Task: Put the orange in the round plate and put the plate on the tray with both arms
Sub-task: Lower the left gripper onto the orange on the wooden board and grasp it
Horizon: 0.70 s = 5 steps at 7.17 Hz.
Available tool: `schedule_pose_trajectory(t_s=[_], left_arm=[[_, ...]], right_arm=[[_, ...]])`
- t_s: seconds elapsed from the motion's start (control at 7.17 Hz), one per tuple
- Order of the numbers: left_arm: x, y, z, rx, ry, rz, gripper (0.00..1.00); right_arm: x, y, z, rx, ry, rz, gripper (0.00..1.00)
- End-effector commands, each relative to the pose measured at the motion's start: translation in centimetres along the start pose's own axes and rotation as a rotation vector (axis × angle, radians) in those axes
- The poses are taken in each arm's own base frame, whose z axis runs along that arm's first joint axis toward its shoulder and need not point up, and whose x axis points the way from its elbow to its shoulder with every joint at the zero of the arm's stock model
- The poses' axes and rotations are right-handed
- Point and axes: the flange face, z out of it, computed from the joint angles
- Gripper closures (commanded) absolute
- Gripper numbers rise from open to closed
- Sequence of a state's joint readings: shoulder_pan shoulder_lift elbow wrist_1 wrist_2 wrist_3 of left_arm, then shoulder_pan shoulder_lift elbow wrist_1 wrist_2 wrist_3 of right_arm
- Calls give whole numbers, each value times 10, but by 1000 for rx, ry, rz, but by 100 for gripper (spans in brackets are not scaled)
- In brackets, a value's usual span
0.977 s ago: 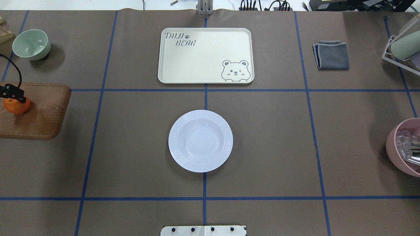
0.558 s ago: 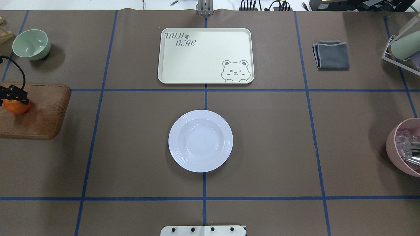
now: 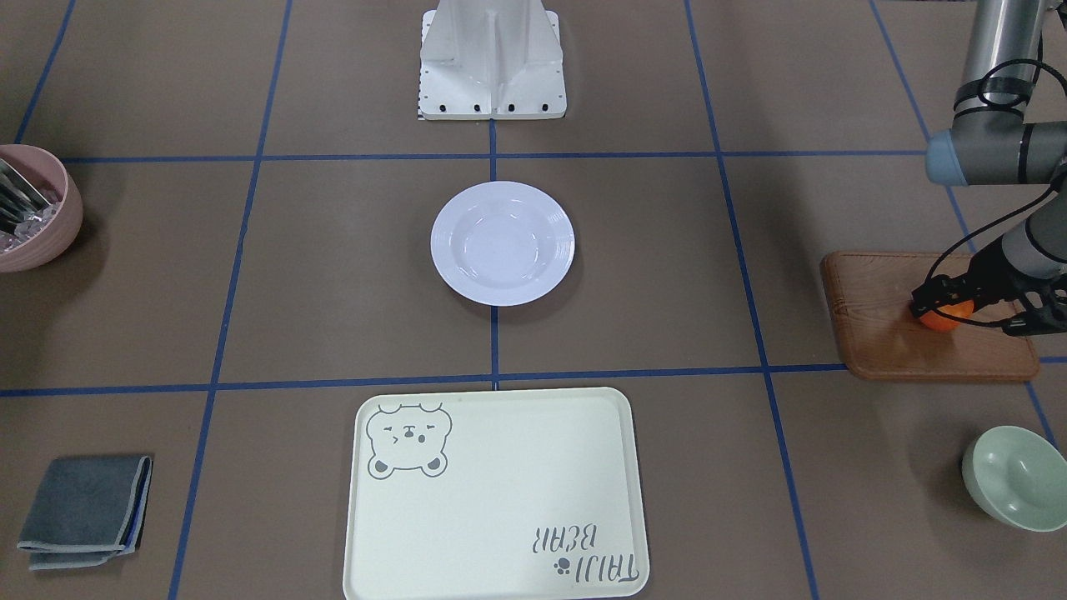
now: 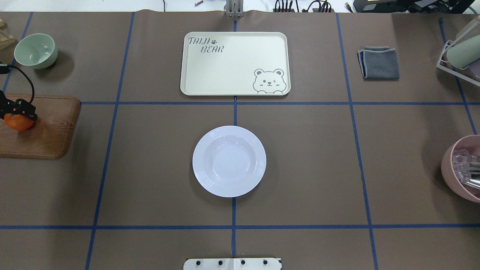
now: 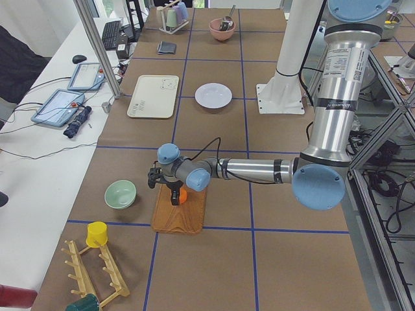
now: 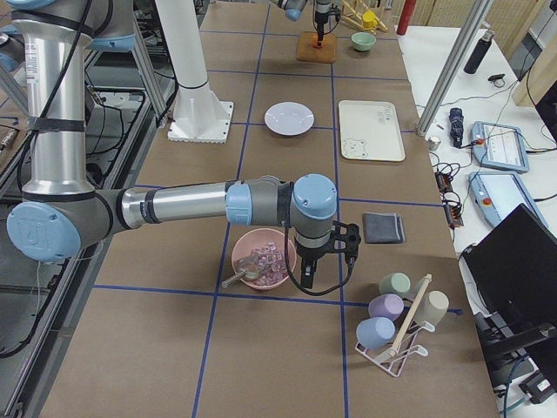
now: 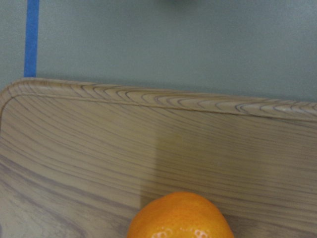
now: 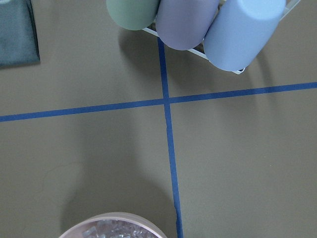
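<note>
Orange (image 4: 17,123) sits on wooden board (image 4: 48,129) at left edge of table (image 4: 150,168); left claw (image 4: 18,113) has shifted slightly across its top, still open, not yet gripping. Grasp stage only; round plate (image 4: 229,161) empty mid-table, tray (image 4: 235,63) beyond it, unloaded

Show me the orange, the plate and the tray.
orange (image 4: 18,124), overhead view, its exposed lower half.
plate (image 4: 229,161), overhead view, bare middle of the well.
tray (image 4: 240,60), overhead view, bare middle of its floor.
</note>
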<state>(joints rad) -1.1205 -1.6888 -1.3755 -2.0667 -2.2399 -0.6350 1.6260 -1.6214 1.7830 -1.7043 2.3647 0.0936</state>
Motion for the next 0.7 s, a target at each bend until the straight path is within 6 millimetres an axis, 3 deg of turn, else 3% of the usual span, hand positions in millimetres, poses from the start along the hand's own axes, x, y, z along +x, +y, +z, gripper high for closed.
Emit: schedule_pose_trajectory(t_s=[0.0, 0.14, 0.56], left_arm=[[6, 0, -5, 0, 13, 11, 85], [28, 0, -27, 6, 39, 21, 98], [133, -26, -118, -22, 24, -35, 100]], right_arm=[[0, 0, 0, 0, -1, 0, 0], [0, 0, 0, 0, -1, 0, 0], [1, 1, 1, -3, 0, 3, 0]])
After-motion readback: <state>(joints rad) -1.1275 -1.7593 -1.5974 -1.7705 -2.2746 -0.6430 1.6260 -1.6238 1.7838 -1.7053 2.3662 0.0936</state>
